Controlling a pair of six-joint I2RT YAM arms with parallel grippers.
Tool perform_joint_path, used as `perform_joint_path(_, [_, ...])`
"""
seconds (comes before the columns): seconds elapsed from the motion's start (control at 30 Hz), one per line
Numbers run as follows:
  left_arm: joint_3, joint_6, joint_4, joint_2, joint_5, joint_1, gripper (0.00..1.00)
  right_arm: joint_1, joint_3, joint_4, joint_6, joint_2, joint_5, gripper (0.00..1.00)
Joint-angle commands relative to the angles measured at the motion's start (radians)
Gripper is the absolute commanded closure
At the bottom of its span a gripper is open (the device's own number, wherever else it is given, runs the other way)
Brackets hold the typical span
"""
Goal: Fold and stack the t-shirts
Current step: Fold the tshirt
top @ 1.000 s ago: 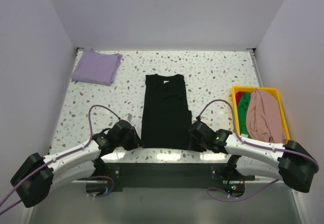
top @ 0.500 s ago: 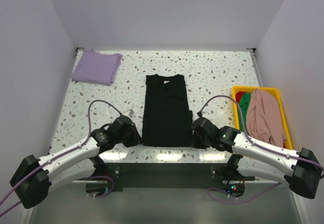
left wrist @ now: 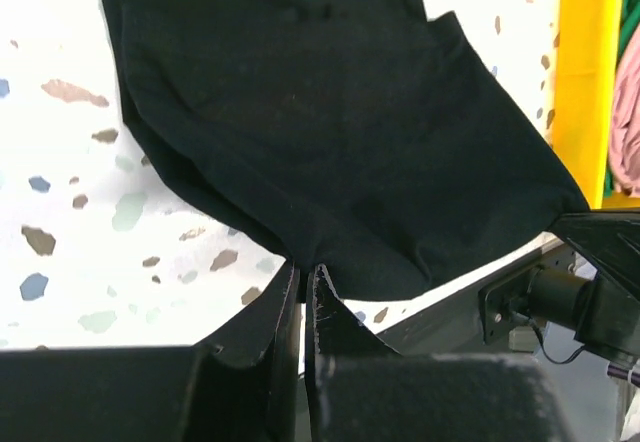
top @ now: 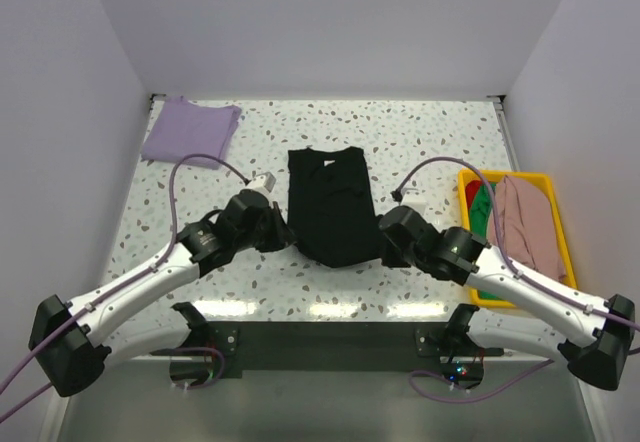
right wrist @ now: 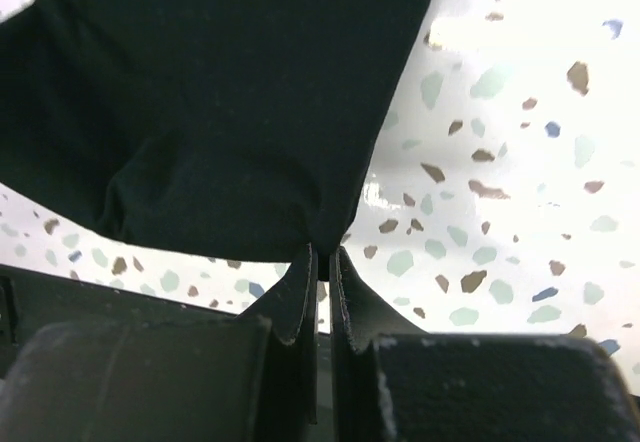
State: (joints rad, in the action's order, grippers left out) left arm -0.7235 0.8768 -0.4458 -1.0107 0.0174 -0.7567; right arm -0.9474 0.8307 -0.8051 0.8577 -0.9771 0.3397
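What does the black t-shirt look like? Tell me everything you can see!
The black t-shirt is plain, soft cloth, folded into a long narrow strip. It lies in the middle of the speckled table, with its collar end far from the arms. The left tool and the right tool are each shut on a near corner, and the cloth sags between them.

A: Is there any lettering to read on the black t-shirt (top: 335,212) or the yellow bin (top: 468,176)?
B: None legible in any view; both, like the speckled table (top: 420,132), carry no readable marks.
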Motion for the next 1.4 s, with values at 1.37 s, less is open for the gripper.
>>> perform_joint_path(1.37, [-0.413, -0.202, 0.298, -0.475, -0.022, 0.261, 1.0, 0.459, 0.525, 0.178, -0.402, -0.511, -0.18, 1.0])
